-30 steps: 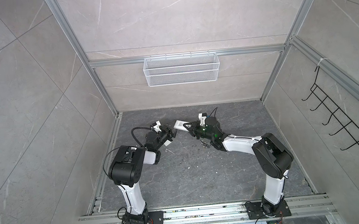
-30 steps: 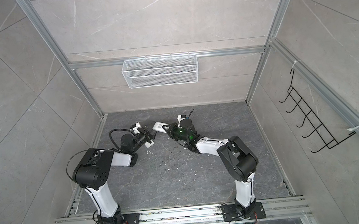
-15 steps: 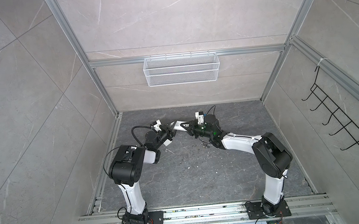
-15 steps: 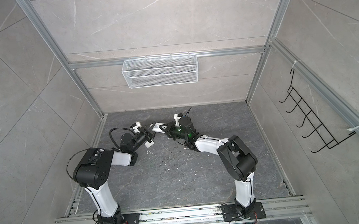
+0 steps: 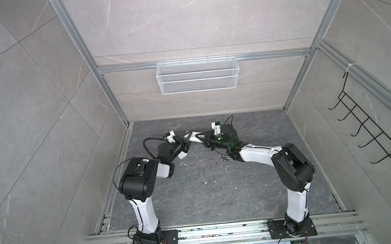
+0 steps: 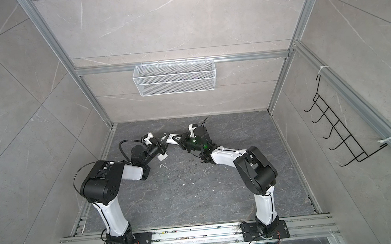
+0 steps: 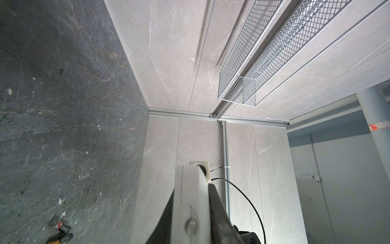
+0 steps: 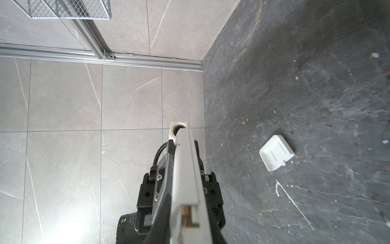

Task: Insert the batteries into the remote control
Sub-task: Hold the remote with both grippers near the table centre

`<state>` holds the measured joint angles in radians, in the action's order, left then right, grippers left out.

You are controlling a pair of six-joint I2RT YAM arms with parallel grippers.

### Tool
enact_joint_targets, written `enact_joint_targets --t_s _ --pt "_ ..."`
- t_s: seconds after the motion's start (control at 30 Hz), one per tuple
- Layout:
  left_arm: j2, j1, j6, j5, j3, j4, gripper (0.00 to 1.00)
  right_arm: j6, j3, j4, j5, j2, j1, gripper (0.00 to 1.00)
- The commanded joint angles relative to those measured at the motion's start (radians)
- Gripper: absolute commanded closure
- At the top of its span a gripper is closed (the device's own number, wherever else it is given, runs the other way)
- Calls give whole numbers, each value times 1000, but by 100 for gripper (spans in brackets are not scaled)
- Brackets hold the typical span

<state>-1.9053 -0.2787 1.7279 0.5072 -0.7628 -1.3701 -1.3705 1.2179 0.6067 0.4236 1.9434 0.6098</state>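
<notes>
Bright, even light, soft shadows; wide-angle bowing at edges; remote control [image 7: 190,190] blurs close to wrist cameras.

Top views overhead, wrist views share remote control [image 8: 185,166]

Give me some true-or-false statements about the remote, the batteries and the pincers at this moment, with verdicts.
1. The left pincer and the right pincer are both shut on the remote control, which spans between them. True.
2. The batteries are already inside the remote control. False: both lie on the table, beside the right arm.
3. A white cover piece lies loose on the table. True.
4. The left pincer holds a battery. False: it grips only the remote control.
</notes>
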Motion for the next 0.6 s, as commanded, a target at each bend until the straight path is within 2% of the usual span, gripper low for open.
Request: enact_joint_targets --t_s 0.0,0.07,0.13,0.3,0.57 --pt "-2 -1 -50 31 -18 -45 82 22 29 -21 15 20 2 89" --pt "3 0 -50 28 -15 -46 68 27 31 -26 14 19 2 89" --pt "3 -1 -50 29 -17 -44 62 26 34 -28 12 19 2 89" --pt "-3 -2 -50 36 -20 -44 63 28 42 -33 12 24 1 89" --pt "4 -5 -48 44 -9 -44 77 21 55 -32 8 42 2 89"
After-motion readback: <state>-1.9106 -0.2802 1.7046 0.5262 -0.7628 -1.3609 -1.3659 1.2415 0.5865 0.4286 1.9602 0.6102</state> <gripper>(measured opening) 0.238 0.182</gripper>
